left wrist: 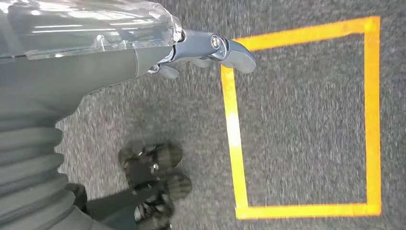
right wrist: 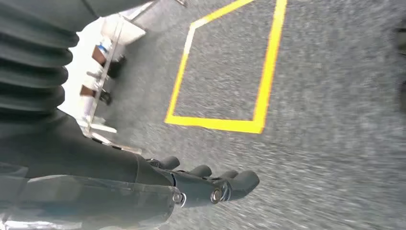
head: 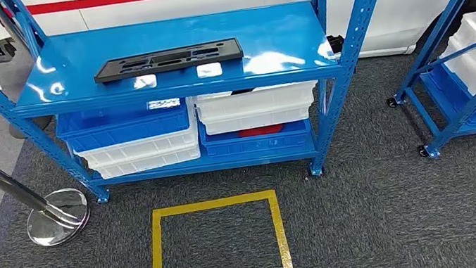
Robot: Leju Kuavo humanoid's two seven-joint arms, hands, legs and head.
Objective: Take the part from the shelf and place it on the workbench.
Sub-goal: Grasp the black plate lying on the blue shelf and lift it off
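The part [head: 168, 60], a flat black plate with cut-outs, lies on the top level of the blue shelf [head: 292, 40], toward its left half and untouched. Both arms hang low. The left hand [left wrist: 201, 52] is seen over grey carpet beside a yellow square [left wrist: 306, 120]; its fingers [left wrist: 237, 55] are open and nearly straight and nothing is held. The right hand [right wrist: 210, 184] is likewise open over carpet and holds nothing.

A reach is judged not yet begun. The thin plate lies flush on a glossy surface, so it could be pushed back rather than lifted. The shelf uprights could be struck by an arm.

The part and shelf are given by the head view. Finger posture is given by the wrist views.
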